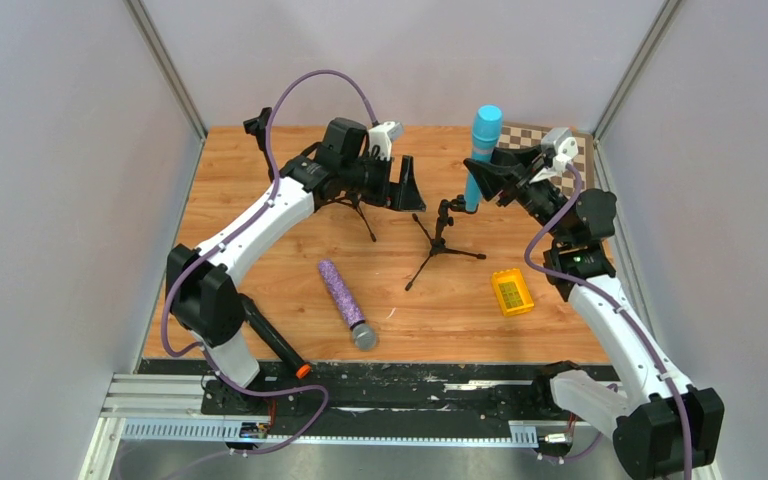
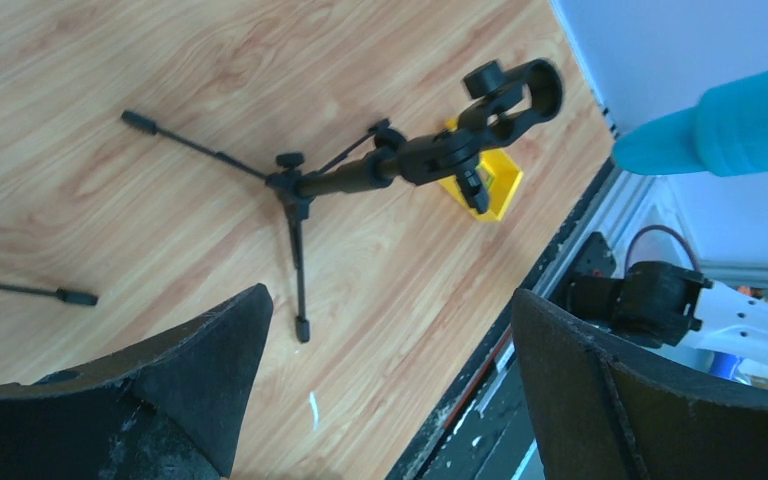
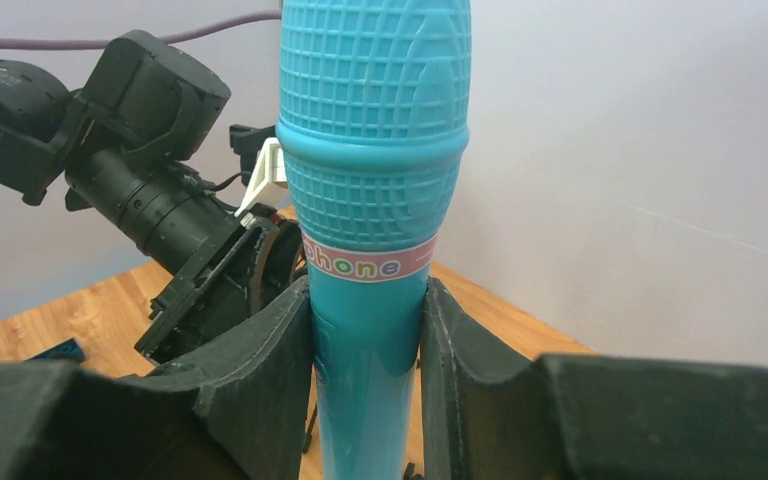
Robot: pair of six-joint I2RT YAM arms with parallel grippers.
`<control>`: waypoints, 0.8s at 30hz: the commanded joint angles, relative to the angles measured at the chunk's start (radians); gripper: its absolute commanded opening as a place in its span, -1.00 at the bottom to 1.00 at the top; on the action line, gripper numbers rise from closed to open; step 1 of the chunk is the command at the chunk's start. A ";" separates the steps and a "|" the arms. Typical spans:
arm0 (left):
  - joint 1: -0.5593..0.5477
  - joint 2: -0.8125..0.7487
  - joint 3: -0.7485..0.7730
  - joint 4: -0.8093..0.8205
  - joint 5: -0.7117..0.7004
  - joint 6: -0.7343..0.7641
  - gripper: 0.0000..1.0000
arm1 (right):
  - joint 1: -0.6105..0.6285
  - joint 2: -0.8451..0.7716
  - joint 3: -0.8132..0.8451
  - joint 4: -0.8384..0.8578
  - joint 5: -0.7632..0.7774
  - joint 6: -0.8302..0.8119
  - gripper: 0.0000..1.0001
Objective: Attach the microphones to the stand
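Item: light-blue ribbed plastic microphone (image 1: 484,150), upright, tail just beside clip of black tripod stand (image 1: 442,232), not yet seated.

Risk, as we judge it: tail misses clip ring and tips light tripod, since nothing steadies it; smooth barrel could also slide in grip.

Right gripper (image 1: 487,182): jaws narrowed, clamped on microphone barrel.

Left gripper (image 1: 403,186): spread wide, empty, near stand, touching nothing.

We also list glittery purple microphone (image 1: 343,296) and black orange-ringed microphone (image 1: 272,343), both lying on wooden table (image 1: 440,320), unattached.

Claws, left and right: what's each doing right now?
Left claw: open, empty.
Right claw: closed on the light-blue plastic stick microphone.
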 commanded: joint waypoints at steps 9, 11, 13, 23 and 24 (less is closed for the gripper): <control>-0.005 -0.008 0.004 0.129 0.114 -0.049 0.93 | -0.005 0.048 -0.008 0.241 0.084 -0.043 -1.00; -0.006 -0.009 0.008 0.122 0.108 -0.044 0.93 | -0.005 0.057 -0.020 0.263 0.087 -0.046 -1.00; -0.005 -0.008 0.007 0.121 0.106 -0.042 0.93 | -0.004 0.068 -0.029 0.274 0.090 -0.056 -1.00; -0.005 0.002 0.019 0.108 0.111 -0.036 0.92 | -0.005 0.102 -0.059 0.285 0.109 -0.060 -1.00; -0.005 0.002 0.021 0.105 0.110 -0.034 0.92 | -0.004 0.101 -0.060 0.281 0.108 -0.056 -1.00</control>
